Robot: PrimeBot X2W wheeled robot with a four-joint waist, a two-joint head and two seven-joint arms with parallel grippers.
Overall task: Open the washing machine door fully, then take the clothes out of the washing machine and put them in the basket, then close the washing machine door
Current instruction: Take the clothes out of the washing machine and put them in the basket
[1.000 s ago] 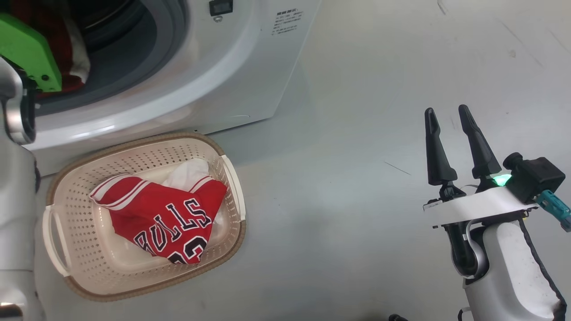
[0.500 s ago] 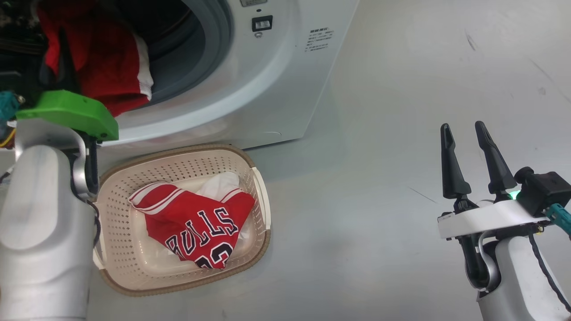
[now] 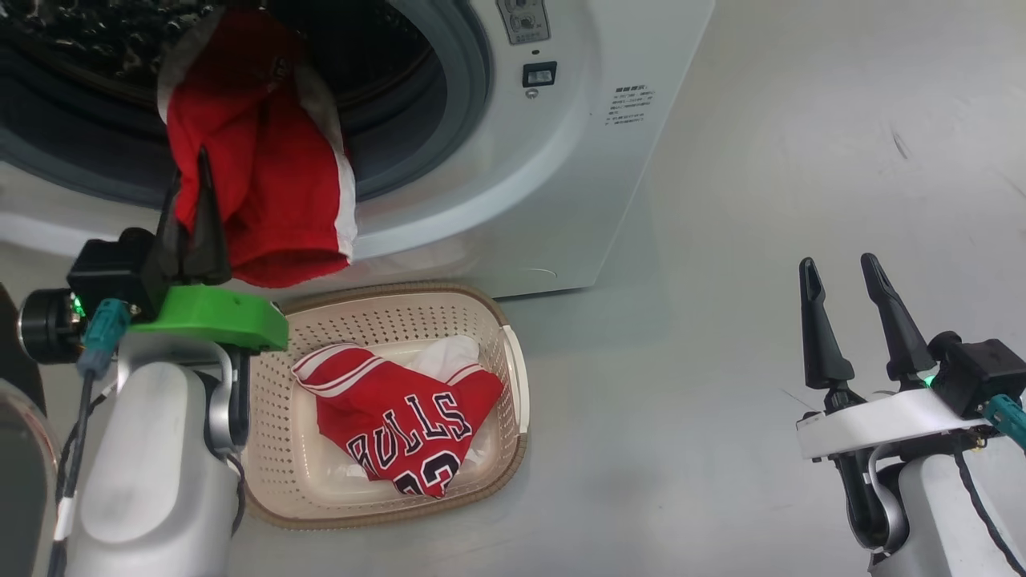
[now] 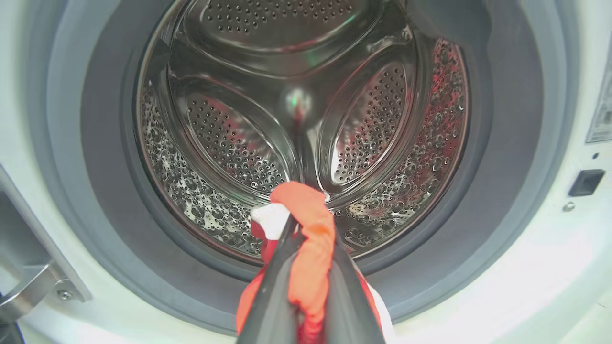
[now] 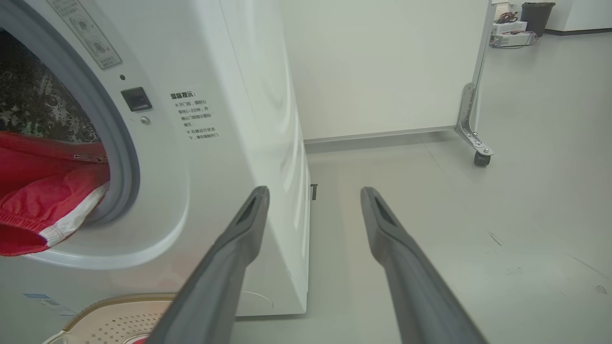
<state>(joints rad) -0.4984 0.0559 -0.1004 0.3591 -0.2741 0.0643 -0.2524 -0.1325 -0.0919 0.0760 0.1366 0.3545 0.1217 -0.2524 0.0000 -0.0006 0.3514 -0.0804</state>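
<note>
One jersey (image 3: 401,425) in basket (image 3: 377,322), shorts (image 3: 264,184) apart

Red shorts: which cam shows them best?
Head view: the shorts hang partly out of the washing machine, pinched in the shut left gripper. Left wrist view gives just a bunched fold between its fingers; right wrist view, a white-striped edge at the seal.

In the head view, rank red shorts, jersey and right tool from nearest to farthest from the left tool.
1. Red shorts: pinched in the left tool.
2. Jersey: in the basket, just below-right.
3. Right tool: far right, open.
</note>
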